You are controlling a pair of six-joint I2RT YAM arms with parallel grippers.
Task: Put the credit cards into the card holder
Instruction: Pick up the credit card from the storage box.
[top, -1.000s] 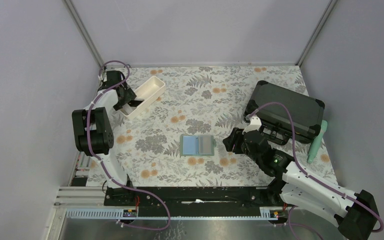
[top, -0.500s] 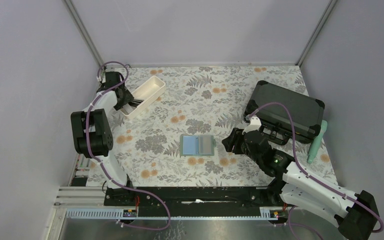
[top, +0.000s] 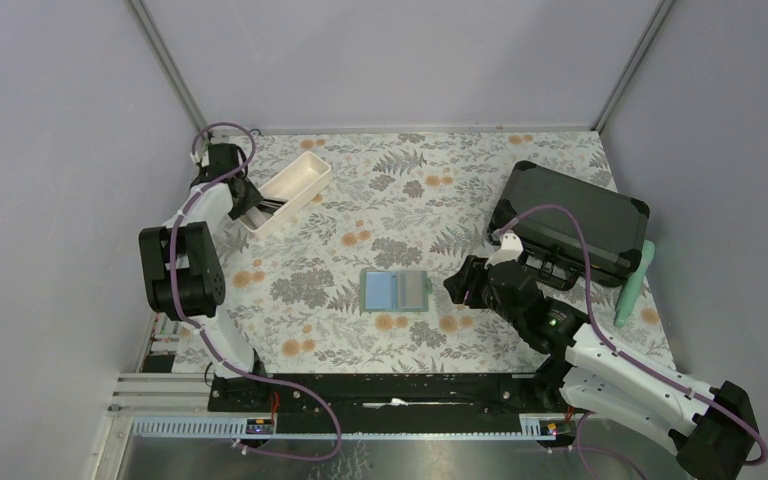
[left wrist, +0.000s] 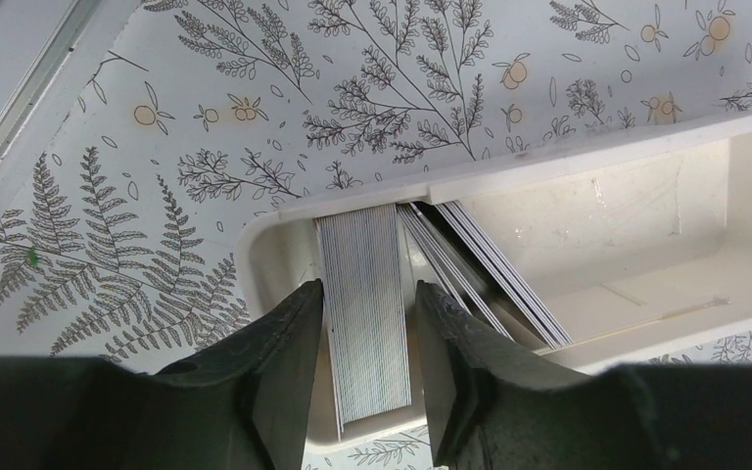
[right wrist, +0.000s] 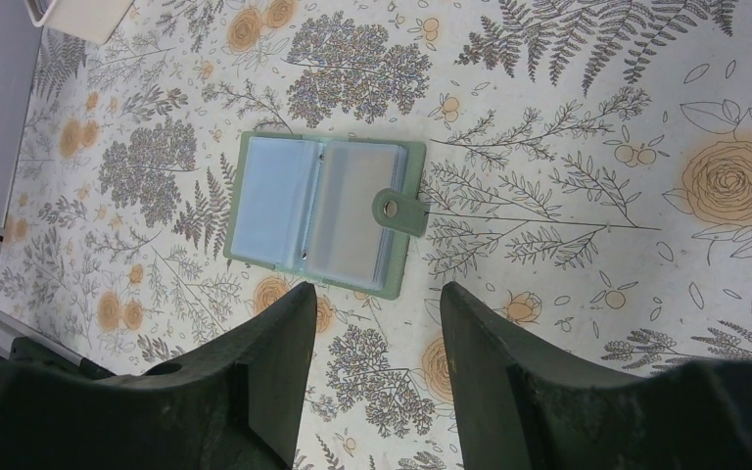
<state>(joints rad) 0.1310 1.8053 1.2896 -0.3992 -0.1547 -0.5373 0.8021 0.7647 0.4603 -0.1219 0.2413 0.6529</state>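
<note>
The left gripper [left wrist: 366, 328] reaches into the near end of a white tray [left wrist: 646, 147], its two dark fingers [left wrist: 289, 362] standing on either side of a thick grey striped stack of cards. The cards stand on edge against the tray's rounded end wall. The fingers sit right at the stack's long edges, though it is hard to tell whether they actually press on it. Just to the right, further cards [left wrist: 490, 269] lean in a slanted stack inside the tray. The tray rests on a tablecloth [left wrist: 255, 98] printed with ferns and orange fruit.
</note>
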